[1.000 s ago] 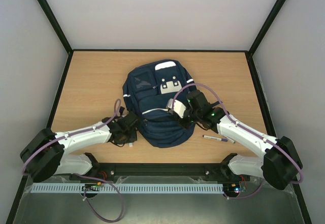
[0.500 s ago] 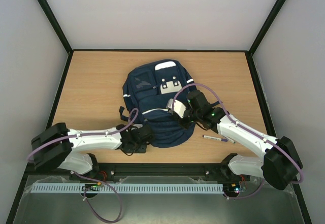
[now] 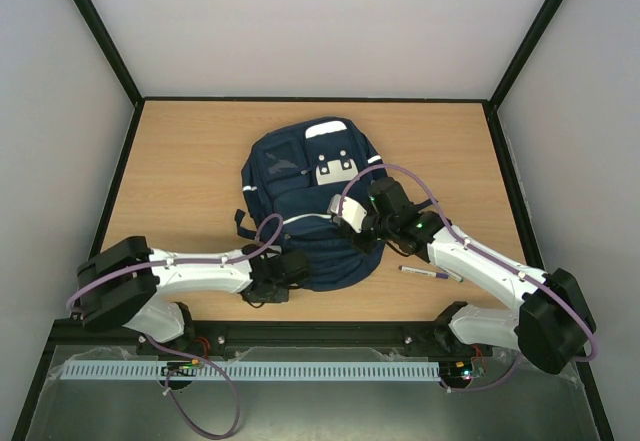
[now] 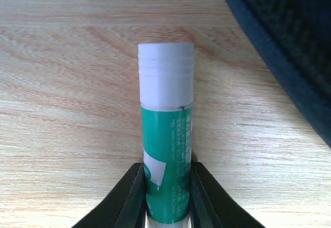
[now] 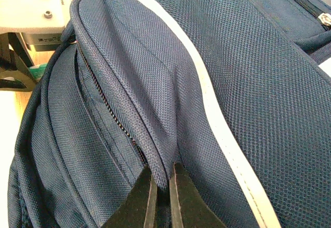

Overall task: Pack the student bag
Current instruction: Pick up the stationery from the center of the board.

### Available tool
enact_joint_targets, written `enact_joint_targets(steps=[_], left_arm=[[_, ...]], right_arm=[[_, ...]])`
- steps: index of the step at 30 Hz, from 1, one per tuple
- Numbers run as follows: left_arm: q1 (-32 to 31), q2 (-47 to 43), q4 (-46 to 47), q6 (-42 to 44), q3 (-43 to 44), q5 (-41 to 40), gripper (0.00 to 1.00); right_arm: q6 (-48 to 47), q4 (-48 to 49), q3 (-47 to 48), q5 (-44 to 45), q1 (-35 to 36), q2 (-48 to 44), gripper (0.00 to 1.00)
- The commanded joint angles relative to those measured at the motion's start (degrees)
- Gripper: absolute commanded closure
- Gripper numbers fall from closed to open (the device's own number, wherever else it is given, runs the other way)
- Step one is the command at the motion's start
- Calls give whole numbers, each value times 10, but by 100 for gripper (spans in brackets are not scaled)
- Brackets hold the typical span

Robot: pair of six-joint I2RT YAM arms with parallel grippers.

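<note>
The navy student bag lies flat mid-table, its white stripes and buckle patch facing up. My left gripper sits at the bag's near-left edge, low over the table. In the left wrist view this gripper is shut on a green glue stick with a white cap, the bag's edge to its right. My right gripper rests on the bag's front. The right wrist view shows that gripper shut on a fold of the bag's fabric beside an open zipper.
A purple-and-white pen lies on the table right of the bag, under my right arm. Bare wood surrounds the bag, bounded by a black frame and grey walls. My left arm's white gripper body shows at the pocket's far side.
My left arm has swung right, from the bag's left side to its near-left edge. The right arm has kept still, holding the bag's fabric.
</note>
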Motion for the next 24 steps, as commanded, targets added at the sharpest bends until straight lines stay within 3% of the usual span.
enact_joint_targets(steps=[1,6,12,20,24], left_arm=[[-11,23,-97,-7,-32,34,82],[-16,-44,-122,3,9,6,98],[-34,-117,-147,108,117,-56,98],[-37,-183,-32,371,203,-113,98],[-38,-189,27,518,209,-94,98]], right_arm=[[3,-24,-2,-30,3,-15,96],[2,-24,5,-17,3,-11,97],[-23,-75,88,20,4,-9,99],[-65,-129,188,44,4,31,99],[-91,-153,225,42,4,42,99]])
